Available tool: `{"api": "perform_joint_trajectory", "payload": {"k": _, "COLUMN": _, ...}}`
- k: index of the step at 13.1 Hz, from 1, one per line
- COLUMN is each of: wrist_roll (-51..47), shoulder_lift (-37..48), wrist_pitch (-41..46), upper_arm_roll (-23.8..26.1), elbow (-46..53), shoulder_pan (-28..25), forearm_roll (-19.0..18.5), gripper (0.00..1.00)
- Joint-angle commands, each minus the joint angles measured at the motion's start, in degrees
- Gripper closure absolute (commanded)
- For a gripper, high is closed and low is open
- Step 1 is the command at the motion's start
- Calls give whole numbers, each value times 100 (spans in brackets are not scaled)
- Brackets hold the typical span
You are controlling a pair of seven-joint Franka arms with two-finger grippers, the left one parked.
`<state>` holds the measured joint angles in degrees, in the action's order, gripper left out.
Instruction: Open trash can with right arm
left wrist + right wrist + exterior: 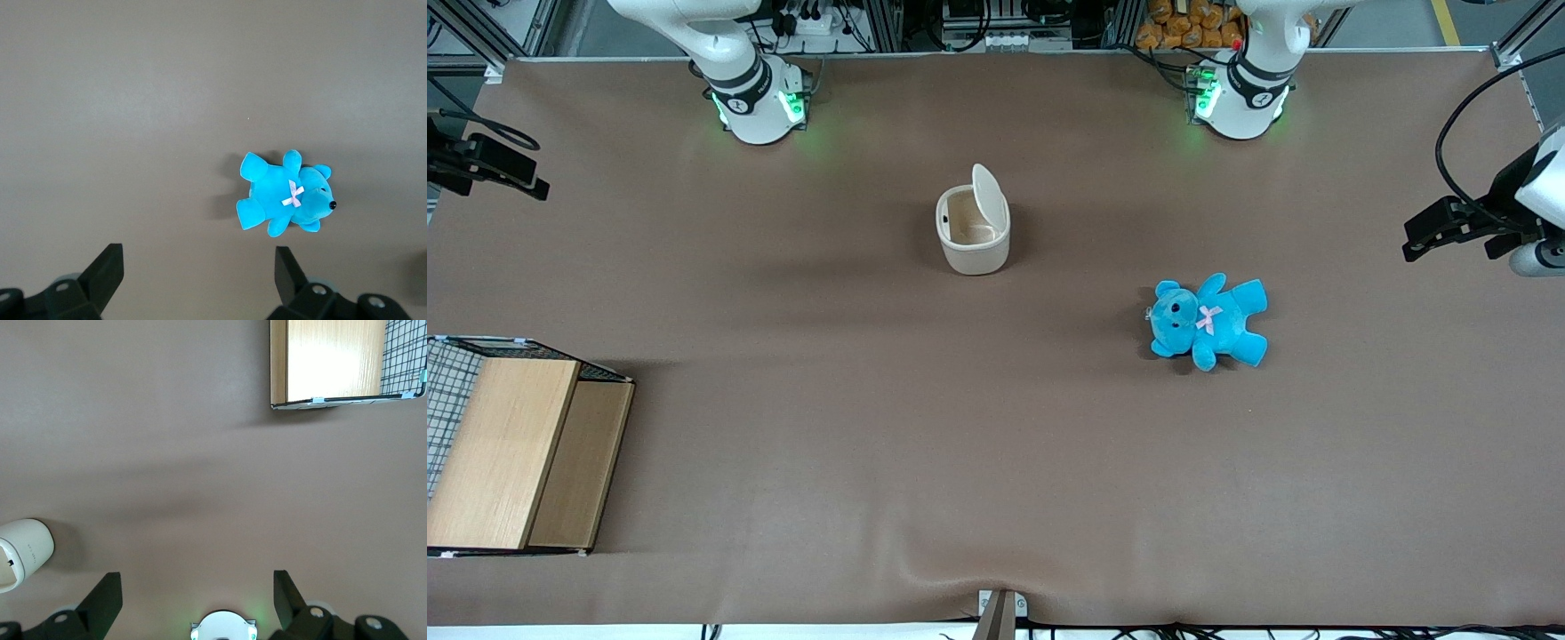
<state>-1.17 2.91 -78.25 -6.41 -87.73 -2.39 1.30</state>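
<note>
— Gripper (197, 577) first: how does it stand?

— Black fingers (107, 600) spread wide with nothing between them. It hangs above the bare brown table (996, 462) at the working arm's end, at the edge of the front frame in its upper half, well apart from the trash can.

— And the right arm?

— Its white base (751, 102) sits at the top edge of the front frame with green lights lit. The arm rises out of the frame from there.

— What is the biggest thing on the table?

— A wooden box with wire mesh (507, 453), in the lower part of the front frame at the working arm's end.

— Where is the trash can?

— The trash can (971, 236) stands upright in the upper middle of the front frame, nearer to the camera than the arm's base. Its flat lid (989, 197) stands up on its hinge, so the tan inside (965, 222) shows. The wrist camera catches its cream wall and part of its open mouth.

— Anything smaller?

— A blue teddy bear (1209, 322) with a pink bow lies on its back. It is nearer to the front camera than the can and toward the parked arm's end, apart from the can.
</note>
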Motion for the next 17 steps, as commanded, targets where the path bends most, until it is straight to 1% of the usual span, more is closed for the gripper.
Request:
{"api": "perform_joint_trajectory", "payload": {"k": 1, "wrist_roll": 134, "shoulder_lift": 149, "wrist_pitch": -67, "upper_arm_roll": -1, "elbow": -157, "shoulder_pan": -43, "forearm_roll": -112, "gripper": 0}}
{"api": "perform_joint_trajectory", "payload": {"k": 17, "wrist_roll": 64, "shoulder_lift": 34, "wrist_pitch": -41, "upper_arm_roll": -1, "elbow": -139, "shoulder_pan": -60, "forearm_roll": -121, "gripper": 0}}
